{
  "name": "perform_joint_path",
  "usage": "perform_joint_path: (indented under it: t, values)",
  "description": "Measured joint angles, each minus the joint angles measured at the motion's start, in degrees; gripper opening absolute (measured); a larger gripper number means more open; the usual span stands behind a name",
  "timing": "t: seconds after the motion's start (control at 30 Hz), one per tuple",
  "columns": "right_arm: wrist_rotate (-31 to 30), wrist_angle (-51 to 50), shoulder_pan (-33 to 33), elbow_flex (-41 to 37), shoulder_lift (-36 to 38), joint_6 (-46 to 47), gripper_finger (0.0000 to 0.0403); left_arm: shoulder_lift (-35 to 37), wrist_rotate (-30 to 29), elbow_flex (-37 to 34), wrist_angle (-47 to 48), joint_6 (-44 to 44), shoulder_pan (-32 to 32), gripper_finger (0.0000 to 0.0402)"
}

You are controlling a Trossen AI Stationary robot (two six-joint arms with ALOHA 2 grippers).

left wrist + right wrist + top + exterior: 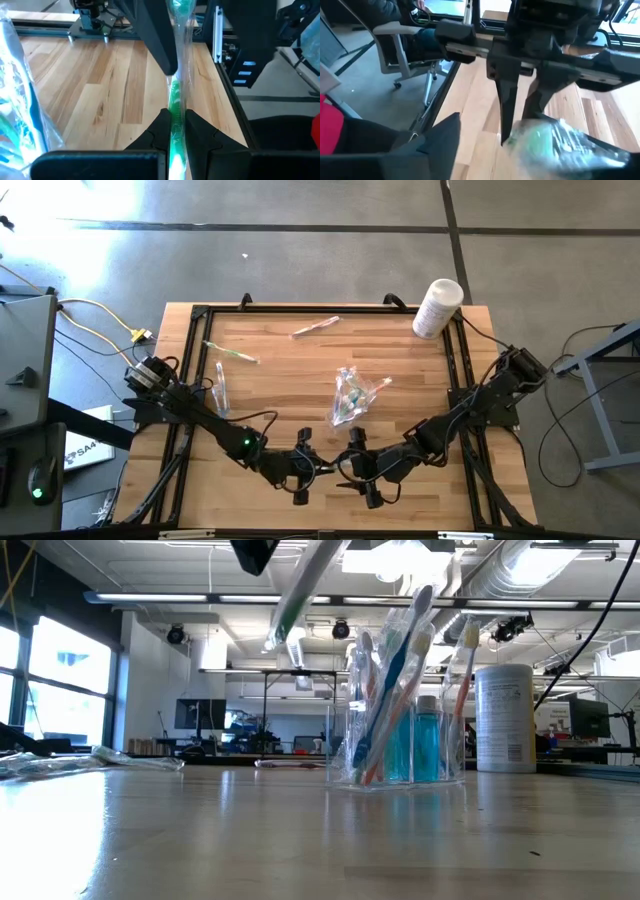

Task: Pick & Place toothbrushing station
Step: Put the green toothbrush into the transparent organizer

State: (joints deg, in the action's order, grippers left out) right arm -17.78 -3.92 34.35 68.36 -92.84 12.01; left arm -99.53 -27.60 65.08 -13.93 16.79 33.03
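One wrapped green toothbrush (176, 95) is clamped between the left gripper's (175, 131) fingers near the table's (270, 395) front edge, facing the right gripper (357, 442), whose fingers stand apart. Mid-table stands the clear holder (352, 394) of brushes and teal bottles. Loose toothbrushes (314, 327) lie farther back, near a white canister (436, 307).

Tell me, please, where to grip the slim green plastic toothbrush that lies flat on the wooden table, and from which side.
Probably best: grip the green toothbrush at mid-handle, coming straight down from above and closing across its narrow width. It lies flat and slanted on the wooden table, with bare wood on both sides.
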Motion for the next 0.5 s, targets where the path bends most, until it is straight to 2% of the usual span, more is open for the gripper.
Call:
perform_joint_path:
  t: [0.2, 0.4, 0.5]
  values:
    - [0.0, -1.0, 0.0, 0.0, 0.0, 0.1, 0.0148, 0.0, 0.1, 0.0, -2.2, -1.6, 0.0, 0.0026]
    - [-0.4, -2.4, -0.1, 0.0, 0.0, 0.1, 0.0028, 0.0, 0.9, 0.0, -3.0, -2.9, 0.0, 0.0026]
    - [-0.6, -2.5, 0.0, 0.0, 0.0, 0.1, 0.0015, 0.0, 0.9, 0.0, -3.0, -2.9, 0.0, 0.0026]
